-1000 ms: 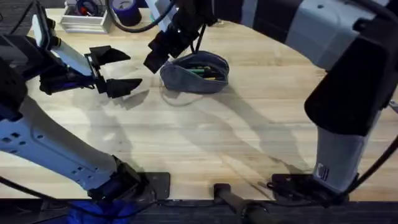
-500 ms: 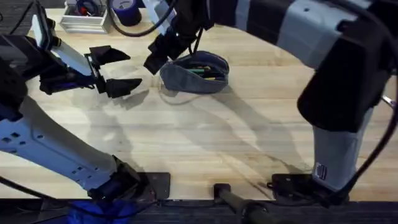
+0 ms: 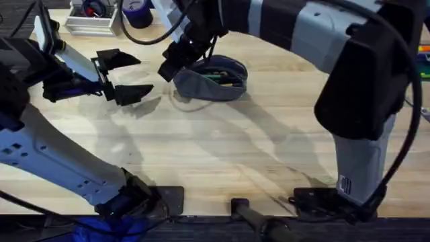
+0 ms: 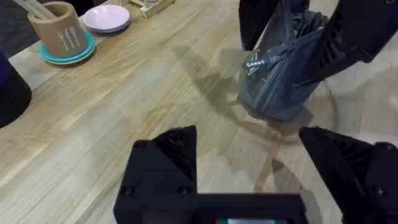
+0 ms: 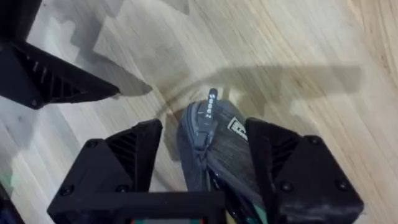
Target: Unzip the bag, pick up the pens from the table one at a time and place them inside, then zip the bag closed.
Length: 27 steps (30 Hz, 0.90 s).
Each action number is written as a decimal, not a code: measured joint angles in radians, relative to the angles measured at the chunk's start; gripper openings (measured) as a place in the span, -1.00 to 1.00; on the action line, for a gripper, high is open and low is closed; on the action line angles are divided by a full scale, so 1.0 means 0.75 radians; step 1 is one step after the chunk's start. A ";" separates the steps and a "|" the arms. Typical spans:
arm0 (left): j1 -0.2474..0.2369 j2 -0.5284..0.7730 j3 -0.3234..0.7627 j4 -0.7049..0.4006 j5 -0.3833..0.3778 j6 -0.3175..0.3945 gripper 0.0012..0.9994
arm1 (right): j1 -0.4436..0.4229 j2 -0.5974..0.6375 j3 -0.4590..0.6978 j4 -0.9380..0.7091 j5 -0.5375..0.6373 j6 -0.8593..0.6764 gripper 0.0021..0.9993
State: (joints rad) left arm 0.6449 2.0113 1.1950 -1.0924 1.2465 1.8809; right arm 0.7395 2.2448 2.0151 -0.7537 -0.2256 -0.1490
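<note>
Your right gripper [image 5: 202,155] straddles the zipper end of the blue-grey pouch [image 3: 210,78], fingers spread and not yet clamped, likely lined up to zip it closed. Your left gripper [image 3: 125,76] hovers open beside it. The overhead view shows pens [image 3: 220,76] inside the pouch; the right wrist view reveals the pull tab [image 5: 212,103].

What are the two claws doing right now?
Left gripper: open, holding nothing.
Right gripper: open around the bag's zipper end, not clamped.

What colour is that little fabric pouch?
The oblong fabric pencil pouch is blue-grey; the overhead view shows it best.
</note>
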 joint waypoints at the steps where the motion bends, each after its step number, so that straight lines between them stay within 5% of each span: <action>1: 0.000 0.000 0.000 0.001 0.001 0.000 0.99 | 0.000 0.000 0.000 0.004 0.000 0.000 0.60; 27: 0.000 0.000 0.000 0.002 0.019 0.000 0.99 | 0.000 0.000 0.000 0.014 0.000 0.020 -0.27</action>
State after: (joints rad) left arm 0.6449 2.0113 1.1950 -1.0908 1.2610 1.8809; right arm 0.7395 2.2448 2.0151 -0.7432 -0.2256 -0.1341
